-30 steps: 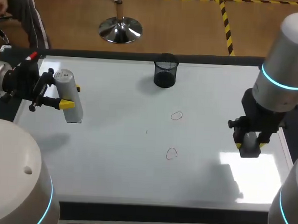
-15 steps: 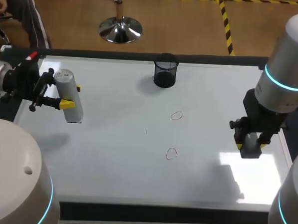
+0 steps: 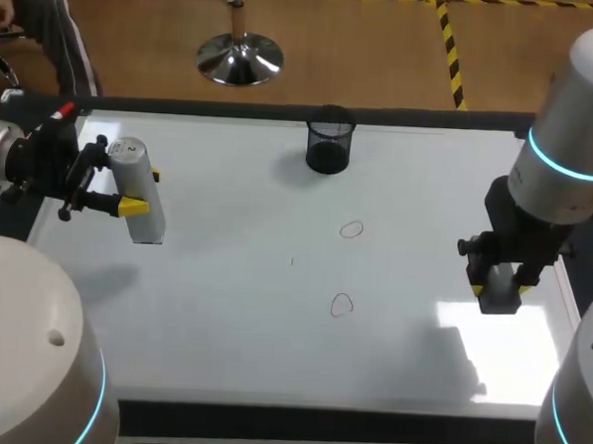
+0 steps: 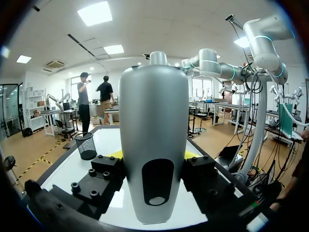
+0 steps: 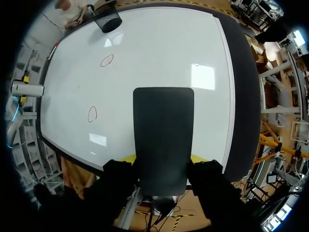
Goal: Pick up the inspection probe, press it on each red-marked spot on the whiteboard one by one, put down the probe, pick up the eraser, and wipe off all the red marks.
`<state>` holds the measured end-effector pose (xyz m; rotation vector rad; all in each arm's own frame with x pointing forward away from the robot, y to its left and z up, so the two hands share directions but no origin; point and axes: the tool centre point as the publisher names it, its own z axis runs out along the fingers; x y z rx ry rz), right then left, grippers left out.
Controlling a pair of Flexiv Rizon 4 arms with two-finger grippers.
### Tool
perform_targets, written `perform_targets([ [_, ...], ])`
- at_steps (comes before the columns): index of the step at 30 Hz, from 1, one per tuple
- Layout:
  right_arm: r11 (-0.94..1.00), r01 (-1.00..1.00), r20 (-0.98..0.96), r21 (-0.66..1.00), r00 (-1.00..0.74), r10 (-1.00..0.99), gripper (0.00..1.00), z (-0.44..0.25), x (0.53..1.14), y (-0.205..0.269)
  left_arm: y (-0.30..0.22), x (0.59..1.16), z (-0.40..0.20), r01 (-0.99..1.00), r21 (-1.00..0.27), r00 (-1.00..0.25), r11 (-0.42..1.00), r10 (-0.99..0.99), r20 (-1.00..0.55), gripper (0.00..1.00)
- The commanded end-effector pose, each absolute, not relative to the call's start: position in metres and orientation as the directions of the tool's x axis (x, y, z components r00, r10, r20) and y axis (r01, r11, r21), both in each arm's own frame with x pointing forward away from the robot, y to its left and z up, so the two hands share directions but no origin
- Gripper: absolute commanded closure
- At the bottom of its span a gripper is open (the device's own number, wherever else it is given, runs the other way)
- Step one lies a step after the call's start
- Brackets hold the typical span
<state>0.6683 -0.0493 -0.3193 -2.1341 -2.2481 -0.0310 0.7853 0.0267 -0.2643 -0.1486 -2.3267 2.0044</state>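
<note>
The right arm is holding still near the whiteboard's (image 3: pixel 234 278) right edge with its load; the left arm, the red marks and the cup sit where they were.

The left gripper (image 3: pixel 144 191) is closed on the probe (image 4: pixel 153 145), a smooth silver-grey cylinder with a dark oval window low on its side. Its yellow-tipped fingers (image 3: pixel 132 207) clamp the body from two sides. The probe stands upright in that grip over the board's left edge.

The right gripper (image 5: pixel 163 158) is clamped on the eraser (image 5: pixel 163 137), a flat dark block that juts out ahead of the fingers. It hangs over the right side of the board, near the right edge, beside a bright patch of reflected light.

Both marks are thin red loops near the middle of the board. The farther mark (image 3: pixel 351 229) lies closer to the cup and the nearer mark (image 3: pixel 342 304) almost straight below it in the head view. Both are well apart from either tool, and neither is wiped.

A black mesh cup (image 3: pixel 329 144) stands at the board's far edge.

A small dark marking shows on the probe's top end, reading 2. No other writing can be made out on the board or the eraser.
</note>
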Motion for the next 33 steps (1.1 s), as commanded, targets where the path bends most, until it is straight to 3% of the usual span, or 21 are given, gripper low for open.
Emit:
perform_targets([
  [1, 0.054, 0.998, 0.047, -0.013, -0.053, 0.997, 1.0, -0.319, 0.668, -0.05, 0.026, 0.783, -0.264, 0.027, -0.989, -0.994, 0.147, 0.11, -0.01, 1.0],
  [33, 0.054, 0.998, 0.047, -0.013, -0.053, 0.997, 1.0, -0.319, 0.668, -0.05, -0.04, 0.76, -0.263, -0.001, -0.985, -0.997, 0.173, 0.08, 0.015, 1.0],
])
